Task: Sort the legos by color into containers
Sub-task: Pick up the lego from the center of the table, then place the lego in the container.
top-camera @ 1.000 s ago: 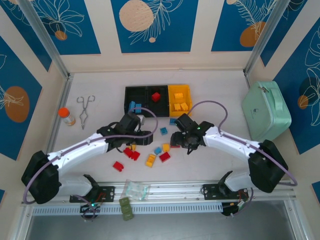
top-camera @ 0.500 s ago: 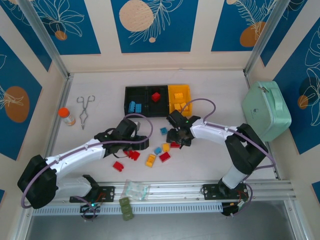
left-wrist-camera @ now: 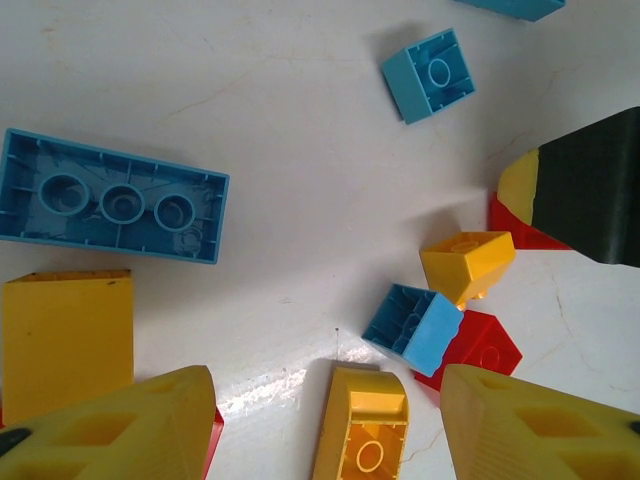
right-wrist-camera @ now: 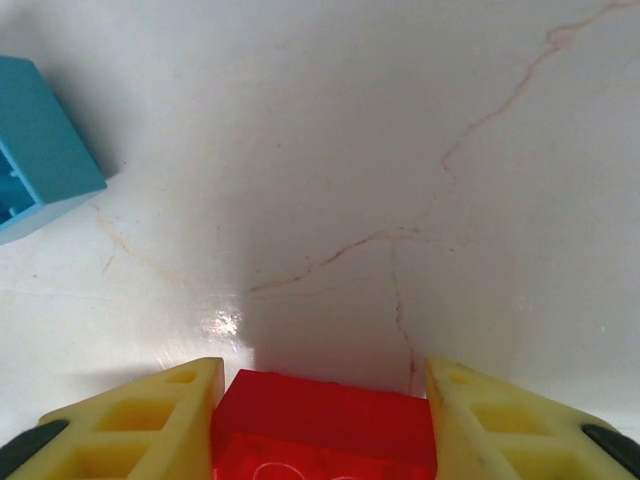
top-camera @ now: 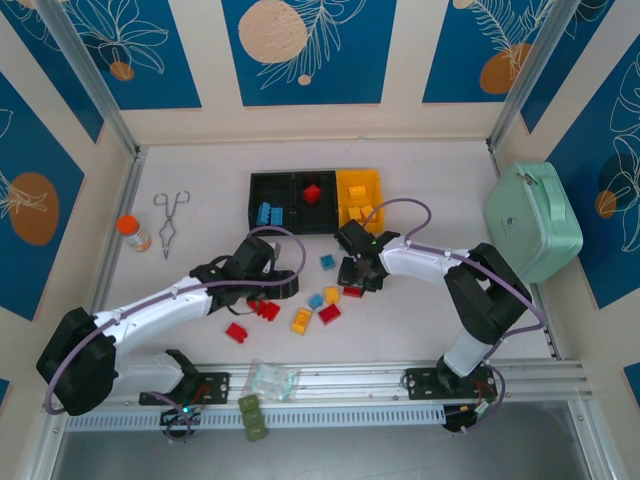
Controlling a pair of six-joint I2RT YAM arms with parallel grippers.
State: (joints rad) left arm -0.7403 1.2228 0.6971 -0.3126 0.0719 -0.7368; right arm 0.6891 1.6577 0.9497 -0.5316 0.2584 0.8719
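My right jaws clamp a small red plastic brick (right-wrist-camera: pixel 325 425), meant for the black plastic bin (top-camera: pixel 316 215) holding red; left jaws hang apart.

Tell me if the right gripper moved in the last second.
Yes. The right gripper, around a red lego, moved down toward the table.
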